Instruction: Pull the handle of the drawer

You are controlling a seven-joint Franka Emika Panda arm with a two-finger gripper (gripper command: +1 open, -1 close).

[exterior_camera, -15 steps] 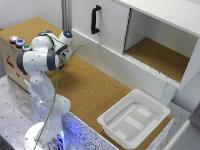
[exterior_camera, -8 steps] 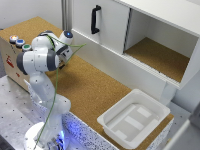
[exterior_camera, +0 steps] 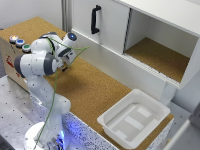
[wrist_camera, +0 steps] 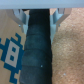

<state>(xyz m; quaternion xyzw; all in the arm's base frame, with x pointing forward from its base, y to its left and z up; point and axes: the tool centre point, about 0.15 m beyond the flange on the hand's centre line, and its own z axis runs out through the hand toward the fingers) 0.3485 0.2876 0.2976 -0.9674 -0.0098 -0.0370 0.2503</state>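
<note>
The arm's gripper (exterior_camera: 64, 61) hangs over the cork desk (exterior_camera: 95, 90), jaws parted, well apart from the black handle (exterior_camera: 94, 19) on the white drawer (exterior_camera: 107, 27).

The arm (exterior_camera: 42, 62) is built of smooth, rounded white shells joined by dark grey bands at the joints. A round cap (exterior_camera: 72, 36) near its upper end glows blue in the middle. Its base (exterior_camera: 47, 137) is a white, flaring column, and a blue light shines low beside it. A thin green cable (exterior_camera: 54, 90) runs from the base up along the arm and loops out near the wrist. At the end sits the gripper (exterior_camera: 64, 66), mostly white and blurred in the exterior view. In the wrist view, its two fingers (wrist_camera: 18, 16) appear as pale grey, squared-off pieces at the edge of the picture.
</note>
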